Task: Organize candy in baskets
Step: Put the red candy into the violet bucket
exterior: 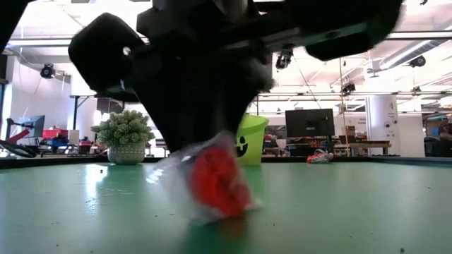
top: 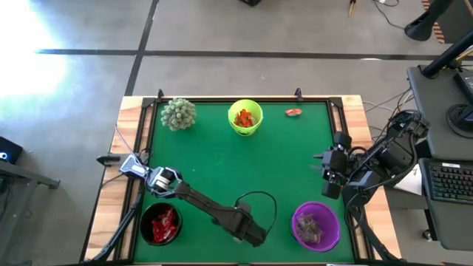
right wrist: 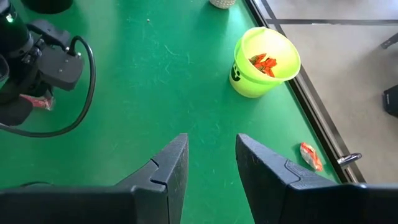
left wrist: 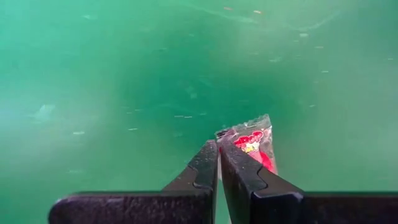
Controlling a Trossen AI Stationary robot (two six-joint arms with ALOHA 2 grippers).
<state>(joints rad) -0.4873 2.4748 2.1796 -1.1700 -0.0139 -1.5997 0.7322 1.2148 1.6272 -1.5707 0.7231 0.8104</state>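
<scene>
Left gripper [left wrist: 219,163] pinched shut on only the wrapper edge of a red candy [left wrist: 256,144] low over the mat between the black and purple baskets, so it may slip out when lifted; right gripper [right wrist: 211,163] idle, half-open, empty at the right edge.

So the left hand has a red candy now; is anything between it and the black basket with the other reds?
Nothing visible. The left hand, shut on the red candy, sits on open green mat just beside the black basket. The lime basket, plant and purple basket stand elsewhere, off that path.
</scene>
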